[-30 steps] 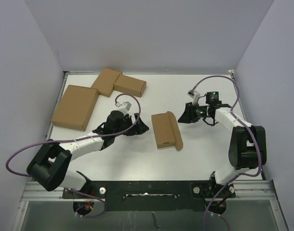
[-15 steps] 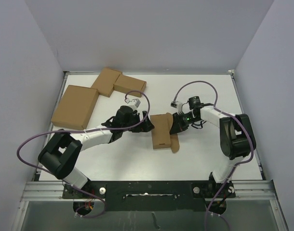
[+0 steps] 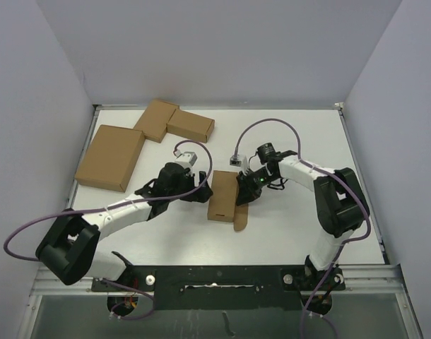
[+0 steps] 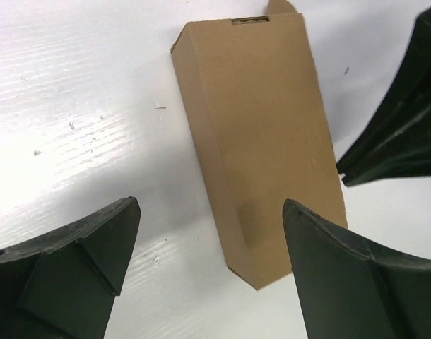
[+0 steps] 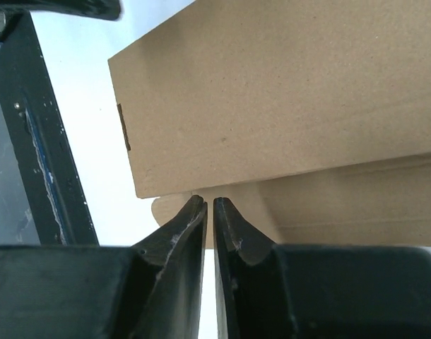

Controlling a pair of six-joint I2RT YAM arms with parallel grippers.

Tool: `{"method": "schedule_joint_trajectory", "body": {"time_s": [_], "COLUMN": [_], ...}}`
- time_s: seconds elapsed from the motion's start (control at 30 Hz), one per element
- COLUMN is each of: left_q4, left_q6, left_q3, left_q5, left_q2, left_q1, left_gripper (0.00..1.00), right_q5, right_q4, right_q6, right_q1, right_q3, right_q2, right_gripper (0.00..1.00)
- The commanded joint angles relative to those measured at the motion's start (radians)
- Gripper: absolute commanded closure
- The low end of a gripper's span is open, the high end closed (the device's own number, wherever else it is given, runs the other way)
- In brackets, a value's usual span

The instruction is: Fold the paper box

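From the top external view, the plain brown cardboard paper box [image 3: 221,196], a small rectangular carton, lay near the middle of the white surface [image 3: 293,233], its long side running from far to near. A brown flap [image 3: 239,219] stuck out flat at its near right corner. The left tool [image 3: 201,189] sat just beside the carton's left edge and the right tool [image 3: 244,192] at its right edge, so the carton lay between the two. Well apart, at the far left, lay a larger flat squarish brown carton [image 3: 111,157], and beyond it a pair of small brown cartons [image 3: 173,121] touching at a corner.

From the left wrist view, the paper box [image 4: 261,120] stretched away from the camera on the surface [image 4: 74,106]. The left tool [image 4: 212,208] stood open, its black fingers [image 4: 95,240] spread wide to either side of the carton's near end; whether either pad touched the cardboard could not be told. The right tool [image 4: 399,120] showed as a dark shape at the carton's right side.

From the right wrist view, the right tool [image 5: 208,205] had its fingers [image 5: 180,226] drawn nearly together with only a thin slit between them, and no cardboard was seen in that slit. Their tips met the edge of the paper box [image 5: 307,92], over a rounded brown tab [image 5: 162,208]. A black rail [image 5: 32,141] ran along the left
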Motion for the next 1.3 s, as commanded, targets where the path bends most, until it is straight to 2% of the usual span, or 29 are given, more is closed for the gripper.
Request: {"method": "schedule_joint_trajectory", "body": {"time_s": [0.0, 0.17, 0.27, 0.33, 0.4, 0.43, 0.53, 1.03, 1.27], "left_q4": [0.129, 0.186, 0.183, 0.181, 0.176, 0.176, 0.182, 0.212, 0.255], "left_q6": [0.04, -0.005, -0.004, 0.001, 0.008, 0.01, 0.015, 0.01, 0.004], "left_q3": [-0.063, -0.105, -0.103, -0.096, -0.09, -0.087, -0.085, -0.077, -0.071], "left_q5": [0.104, 0.196, 0.206, 0.212, 0.215, 0.217, 0.215, 0.194, 0.207], "left_q2": [-0.112, -0.127, -0.121, -0.112, -0.103, -0.095, -0.074, 0.0, 0.046], "left_q1": [0.041, 0.097, 0.104, 0.106, 0.106, 0.107, 0.107, 0.105, 0.103], "left_gripper": [0.18, 0.18, 0.18, 0.18, 0.18, 0.18, 0.18, 0.19, 0.19], "right_q5": [0.019, 0.039, 0.008, -0.018, -0.042, -0.045, -0.041, 0.244, 0.337], "right_q4": [-0.054, -0.064, -0.037, -0.039, -0.066, -0.063, -0.076, 0.146, 0.216], "right_q6": [-0.145, -0.358, -0.53, -0.744, -0.973, -1.038, -1.146, -1.021, -0.931], "right_q1": [-0.003, 0.011, 0.035, 0.056, 0.071, 0.073, 0.078, 0.284, 0.323], "right_q3": [0.033, -0.05, -0.162, -0.254, -0.332, -0.366, -0.401, -0.428, -0.421], "right_q2": [-0.096, -0.228, -0.329, -0.401, -0.486, -0.516, -0.524, -0.372, -0.339], "right_gripper": [0.87, 0.82, 0.67, 0.57, 0.44, 0.37, 0.34, 0.47, 0.53]}}
